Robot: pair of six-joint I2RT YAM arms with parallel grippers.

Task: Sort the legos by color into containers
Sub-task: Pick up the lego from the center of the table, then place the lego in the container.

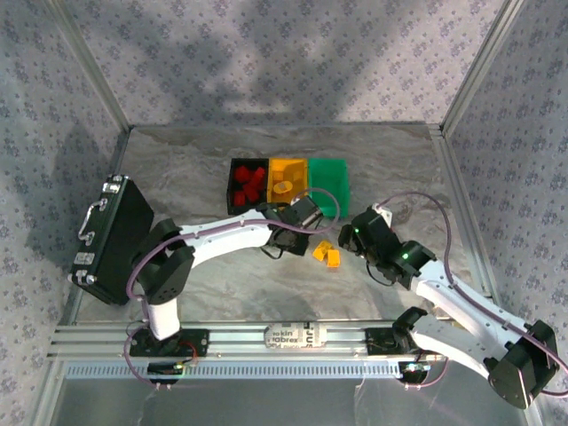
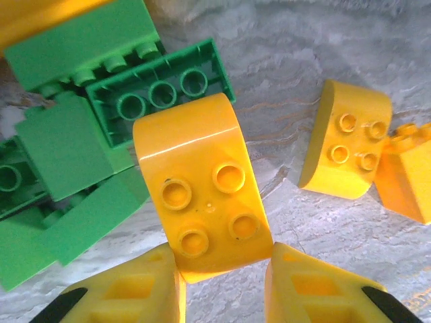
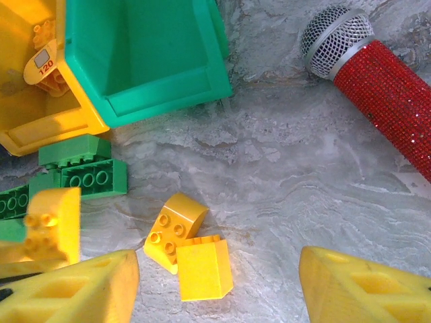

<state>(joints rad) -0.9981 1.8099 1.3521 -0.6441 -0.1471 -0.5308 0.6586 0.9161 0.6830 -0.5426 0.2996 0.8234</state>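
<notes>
Legos are lying loose near the middle of the table, just in front of three bins at its far edge. The left gripper is clenching a rounded yellow brick beside a pile of green bricks. The right gripper is hanging with jaws apart, empty, above two more yellow bricks. Red bricks are sitting in the black bin.

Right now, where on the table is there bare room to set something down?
Bare marble lies between the black case and the black bin, and near the front between the left arm and right arm. Crowded in front of the bins: green bricks, yellow bricks, and a red microphone by the green bin.
</notes>
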